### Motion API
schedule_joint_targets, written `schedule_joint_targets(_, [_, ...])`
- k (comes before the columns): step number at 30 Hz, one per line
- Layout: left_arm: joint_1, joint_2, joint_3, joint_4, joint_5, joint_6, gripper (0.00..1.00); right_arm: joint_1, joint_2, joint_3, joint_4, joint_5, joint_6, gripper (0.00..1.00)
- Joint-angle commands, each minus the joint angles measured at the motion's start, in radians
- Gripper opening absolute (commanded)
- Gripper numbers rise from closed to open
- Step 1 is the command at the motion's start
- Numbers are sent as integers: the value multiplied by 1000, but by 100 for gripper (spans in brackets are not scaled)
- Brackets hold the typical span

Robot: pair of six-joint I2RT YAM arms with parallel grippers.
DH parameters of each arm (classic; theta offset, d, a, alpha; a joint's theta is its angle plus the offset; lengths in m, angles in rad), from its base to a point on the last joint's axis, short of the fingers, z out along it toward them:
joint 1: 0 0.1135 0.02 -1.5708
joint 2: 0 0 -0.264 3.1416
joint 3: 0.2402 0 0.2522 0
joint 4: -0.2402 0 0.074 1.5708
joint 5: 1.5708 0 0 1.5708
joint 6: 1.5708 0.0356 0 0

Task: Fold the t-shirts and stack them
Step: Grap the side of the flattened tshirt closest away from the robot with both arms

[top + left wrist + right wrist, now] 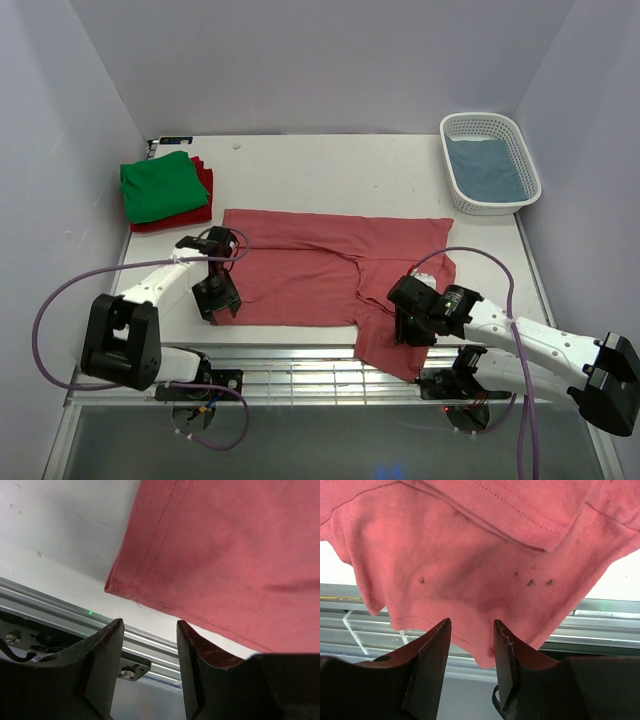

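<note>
Four soft cotton t-shirts counted, one of each colour; two claws; one basket.

Dusty pinkish-red short-sleeved t-shirt (320,270) lies spread flat across the middle of the white worktop (330,170), toward its near edge; it is the only shirt opened out, so I judge it the one being folded. Its right-hand portion droops over the near edge onto the metal rail.

Bright green folded t-shirt (160,185) sits on top of the dark red folded t-shirt (204,183) at the far left corner; this reads as the stack begun, two deep. Muted grey-blue t-shirt (485,170) lies inside the white plastic lattice basket (462,196) at the far right corner; not yet taken out.

Left claw (150,630) hovers at the near left corner of the pink shirt; jaws spread, nothing between them; the stitched hem corner lies just beyond the tips, a sensible place to pinch for a fold. Right claw (472,630) is at the overhanging right portion; jaws likewise spread; the cloth hangs just ahead of the tips and I see no pinch.

Judgement: two shirts done, one in hand, one waiting; both claws are placed at opposite ends of the near side, likely to lift together.
</note>
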Motion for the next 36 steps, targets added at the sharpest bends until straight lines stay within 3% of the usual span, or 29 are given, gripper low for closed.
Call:
schedule_joint_targets(1, [3, 66, 17, 24, -15, 21, 57, 12, -16, -22, -5, 27, 52, 46])
schedule_joint_targets(28, [8, 311, 29, 61, -50, -58, 54, 113, 4, 89, -267, 81, 197, 45])
schedule_joint_targets(36, [6, 195, 47, 41, -125, -117, 51, 124, 26, 66, -254, 60, 204, 46])
